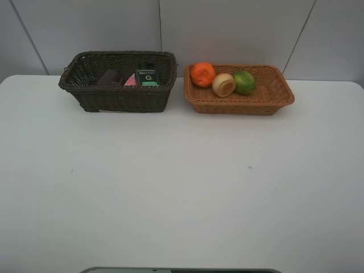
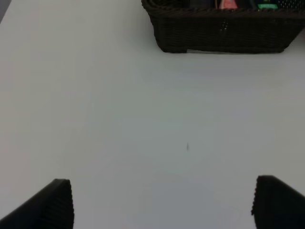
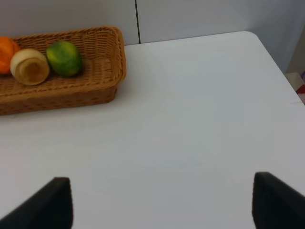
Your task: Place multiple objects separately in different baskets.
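Observation:
The dark brown basket [image 1: 119, 99] stands at the back left and holds a mauve cup [image 1: 108, 77], a pink tube [image 1: 131, 81] and a flat black box [image 1: 147, 77] with a green label. To its right the light tan basket [image 1: 239, 105] holds an orange [image 1: 203, 74], a pale peach-like fruit [image 1: 224, 85] and a green fruit [image 1: 245, 82]. My left gripper [image 2: 162, 205] is open and empty over bare table, well short of the dark basket [image 2: 224, 33]. My right gripper [image 3: 162, 205] is open and empty, near the table's right side, away from the tan basket [image 3: 71, 90]. Neither gripper shows in the high view.
The white table [image 1: 182, 187] stretches from the baskets to the front edge. A panelled wall [image 1: 227, 28] rises just behind the baskets. The table's rounded right corner [image 3: 257, 38] shows in the right wrist view. A grey bar [image 1: 182, 271] lies at the front edge.

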